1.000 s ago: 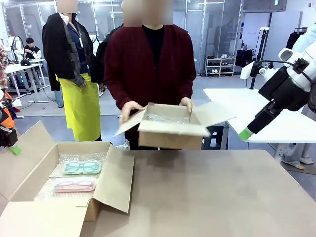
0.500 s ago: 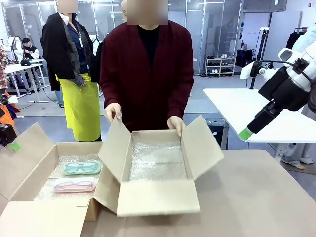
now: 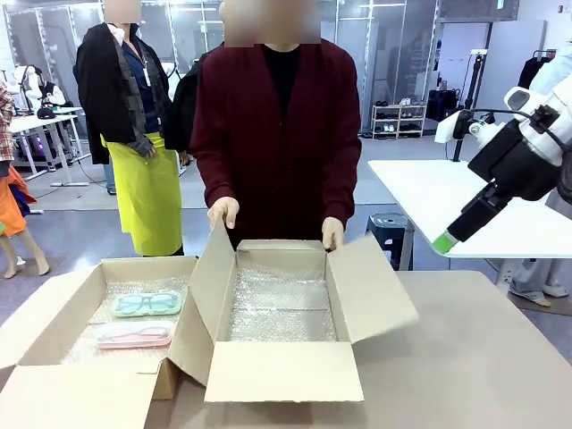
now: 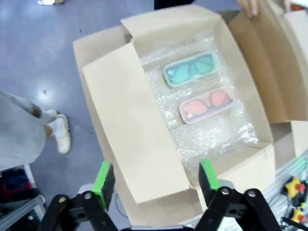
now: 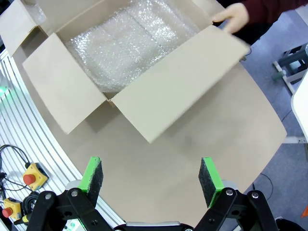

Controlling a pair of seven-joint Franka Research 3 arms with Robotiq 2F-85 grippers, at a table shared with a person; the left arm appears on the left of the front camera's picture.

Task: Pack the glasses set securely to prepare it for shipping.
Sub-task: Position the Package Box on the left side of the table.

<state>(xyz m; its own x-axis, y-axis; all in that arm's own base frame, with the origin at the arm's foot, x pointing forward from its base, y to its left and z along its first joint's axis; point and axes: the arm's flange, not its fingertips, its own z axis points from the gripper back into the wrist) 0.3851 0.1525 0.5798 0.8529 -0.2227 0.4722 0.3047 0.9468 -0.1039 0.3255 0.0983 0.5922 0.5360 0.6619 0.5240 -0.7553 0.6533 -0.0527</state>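
The mint case (image 3: 147, 304) and pink case (image 3: 135, 335) lie side by side on bubble wrap in the left box (image 3: 54, 313), clear of its walls. A second box (image 3: 281, 371) touches it, flaps spread, the person's hands (image 3: 223, 212) on its far rim. Left gripper (image 4: 156, 180) hangs spread above the left box; right gripper (image 5: 151, 180), spread, is over bare table (image 5: 192, 163).

Beyond our brown worktop (image 3: 465, 357) we see a grey floor (image 3: 80, 223), glass partitions (image 3: 375, 54), a shoe rack (image 3: 399, 120) and a white table (image 3: 465, 201).
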